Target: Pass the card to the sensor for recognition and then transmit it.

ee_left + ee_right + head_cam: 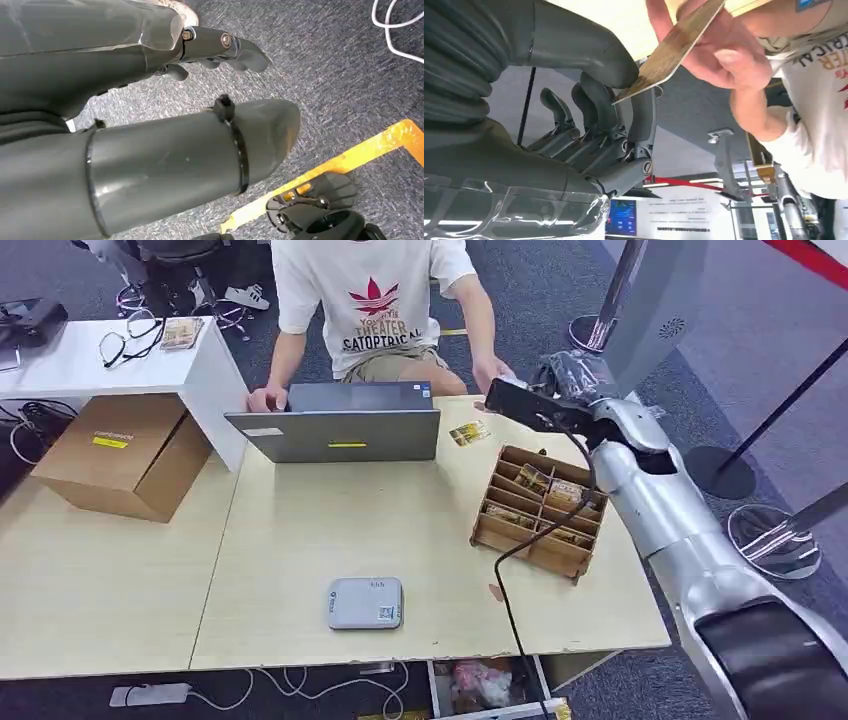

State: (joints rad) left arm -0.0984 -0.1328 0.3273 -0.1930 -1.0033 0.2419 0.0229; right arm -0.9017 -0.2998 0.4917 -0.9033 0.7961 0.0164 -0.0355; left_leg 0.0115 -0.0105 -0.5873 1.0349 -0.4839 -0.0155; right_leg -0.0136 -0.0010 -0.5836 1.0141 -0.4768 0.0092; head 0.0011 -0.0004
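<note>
R hand (609, 125) is extended past the far right corner of the tabletop (300, 540) w/ the card (669, 50) pinched at its near corner between thumb and fingers (644, 115); the card's long axis runs straight out from the fingertips to the person's hand (719, 55), which grips the far end, so both hold it at once. Judgement: handover stage, and the coming move turns on the fingers letting go along that axis. L hand (215, 45) hangs over the floor, holding nothing, fingers loosely bent, far from the card; the sensor (365, 602) sits on the tabletop well back from the R fingers.
</note>
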